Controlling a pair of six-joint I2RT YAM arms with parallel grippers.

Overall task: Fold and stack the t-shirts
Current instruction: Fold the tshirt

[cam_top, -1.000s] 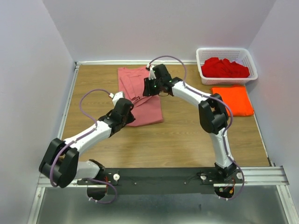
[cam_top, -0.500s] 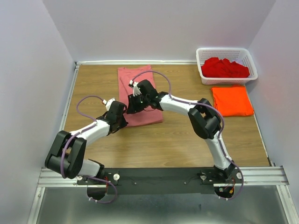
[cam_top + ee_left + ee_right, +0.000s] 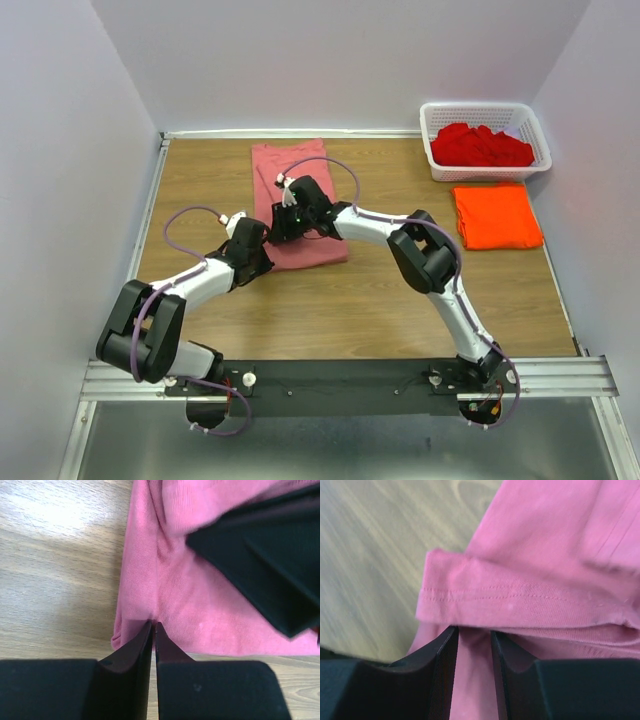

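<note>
The salmon-pink t-shirt [image 3: 305, 195] lies partly folded at the table's back middle. My left gripper [image 3: 258, 246] is at its near left corner, jaws pressed together on the shirt's edge [image 3: 150, 595]. My right gripper [image 3: 284, 218] is just beyond it over the shirt's left side. Its jaws stand narrowly apart with nothing pinched between them, a stitched hem just past the tips. The orange t-shirt [image 3: 497, 215] lies folded at the right. Deep red t-shirts [image 3: 482, 146] are piled in the basket.
The white lattice basket [image 3: 430, 128] stands at the back right corner, next to the orange shirt. The right gripper's black body [image 3: 265, 575] hangs close above the left gripper. Walls close in the table on three sides.
My right gripper has swung from the shirt's far middle down to its left side, close to the left gripper. The left gripper has shifted slightly left along the shirt's near corner.
</note>
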